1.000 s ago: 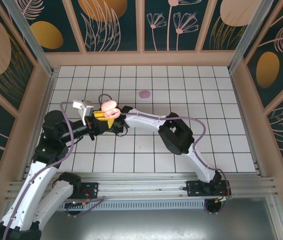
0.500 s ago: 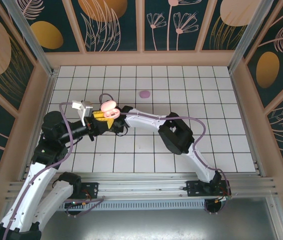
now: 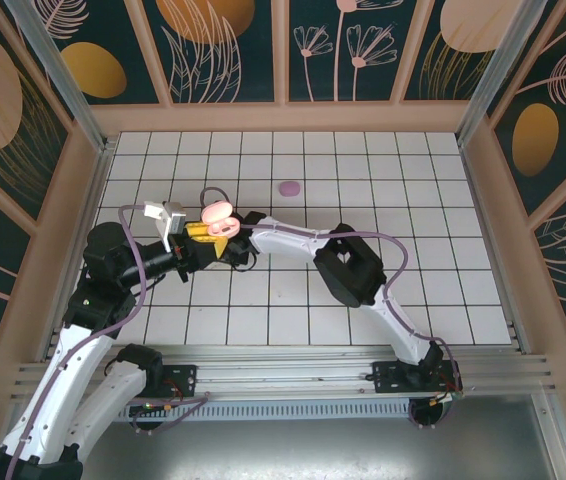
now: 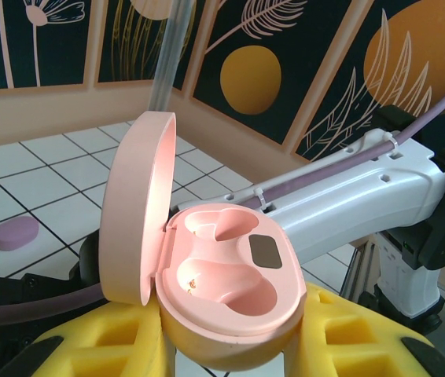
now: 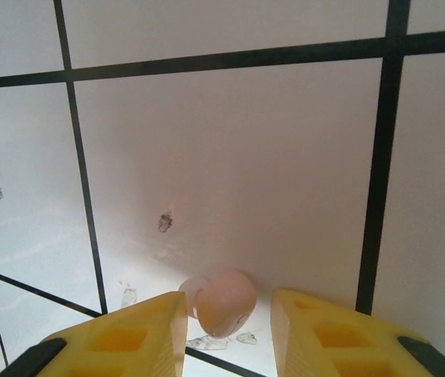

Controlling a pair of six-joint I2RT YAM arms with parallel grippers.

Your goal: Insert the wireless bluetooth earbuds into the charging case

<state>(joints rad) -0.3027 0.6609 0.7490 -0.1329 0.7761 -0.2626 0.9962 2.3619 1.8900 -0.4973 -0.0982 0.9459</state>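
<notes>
**tilefan:** Anyone got eyes on where the earbud is? From the top camera I can just make out the pink charging case (image 3: 216, 212) left of centre, lid flipped up, with both arms meeting there.

**gripnerd:** Check the right wrist camera. One pale pink earbud (image 5: 221, 305) is sitting on the white tile (image 5: 230, 157) at the bottom middle of the frame, close to a black grout line. The right gripper (image 5: 229, 297) is straddling it, with a yellow finger on each side. The jaws are only part-way apart. There's a clear sliver of tile between the bud and the right-hand finger, so I'd say it's not pinched.

**tilefan:** And the left one?

**gripnerd:** The left gripper (image 4: 230, 349) is clamped snug on the case base, with the yellow pads hugging both sides at the bottom of its wrist view. The lid stands nearly upright on the left, and the two moulded wells face the camera with a small dark patch between them. The right arm's white link crosses behind the case toward the right edge.

**tilefan:** What's the purple blob?

**gripnerd:** It's a closed purple pod (image 3: 288, 187) lying flat on the tiles, well apart from the grippers. It's above centre in the top view and at the lower left (image 4: 14, 233) in the left wrist view.
</notes>
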